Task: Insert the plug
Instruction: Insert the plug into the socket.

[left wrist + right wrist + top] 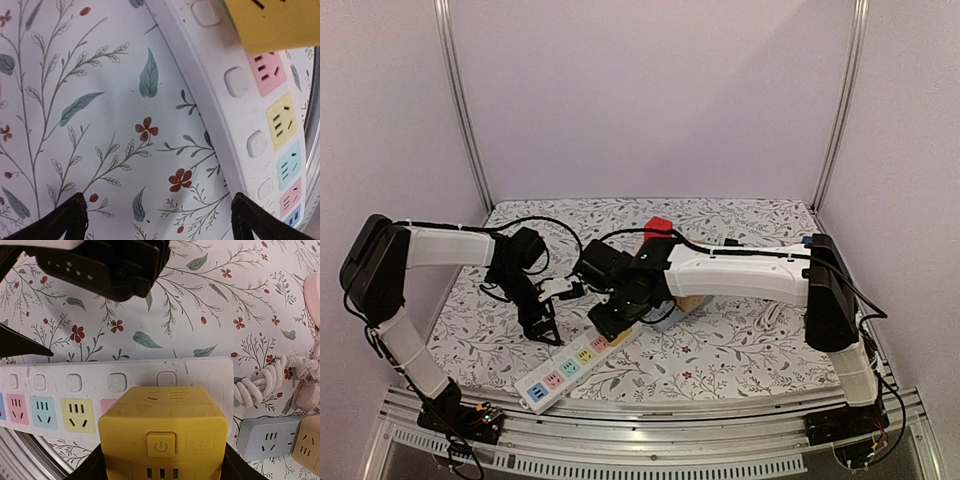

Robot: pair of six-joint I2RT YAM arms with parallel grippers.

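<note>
A white power strip (563,369) with coloured sockets lies diagonally on the floral cloth. It also shows in the left wrist view (235,80) and the right wrist view (60,382). My right gripper (162,467) is shut on a yellow cube plug (162,432) and holds it over the strip's cord end, covering a socket. The cube's prongs are hidden. The cube's corner shows in the left wrist view (272,22). My left gripper (157,220) is open and empty, low over the cloth just left of the strip. In the top view, the left gripper (542,330) is beside the right gripper (610,322).
A grey socket block (265,437) and a beige one (307,447) lie right of the strip, beside a coiled white cord (260,382). A pink object (312,295) sits at the right edge. The table's front rail (650,435) is close to the strip's near end.
</note>
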